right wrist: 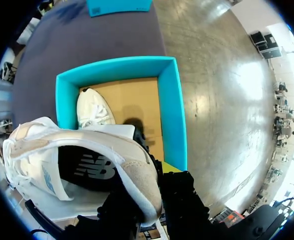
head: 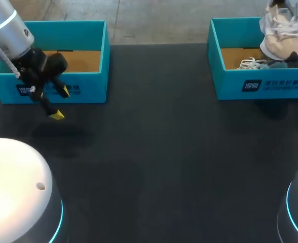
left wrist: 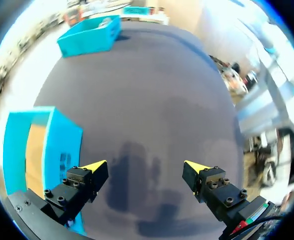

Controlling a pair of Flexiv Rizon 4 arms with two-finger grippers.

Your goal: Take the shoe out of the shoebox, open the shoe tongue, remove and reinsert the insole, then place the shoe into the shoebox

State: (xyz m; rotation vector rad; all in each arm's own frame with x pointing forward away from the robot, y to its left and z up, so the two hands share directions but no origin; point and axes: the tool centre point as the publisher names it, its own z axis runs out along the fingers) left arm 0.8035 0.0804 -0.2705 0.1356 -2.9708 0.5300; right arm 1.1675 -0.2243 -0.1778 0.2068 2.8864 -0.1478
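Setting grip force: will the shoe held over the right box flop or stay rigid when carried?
Likely light: the shoe hangs from the right tool by its heel collar. It holds its shape, so probably stiff; the padded collar may squash and slip.

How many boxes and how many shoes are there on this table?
Teal shoeboxes: 2 (left shoebox, right shoebox)
Pale shoes: 2 (lifted shoe, second shoe lying inside the right shoebox)
Total: 4
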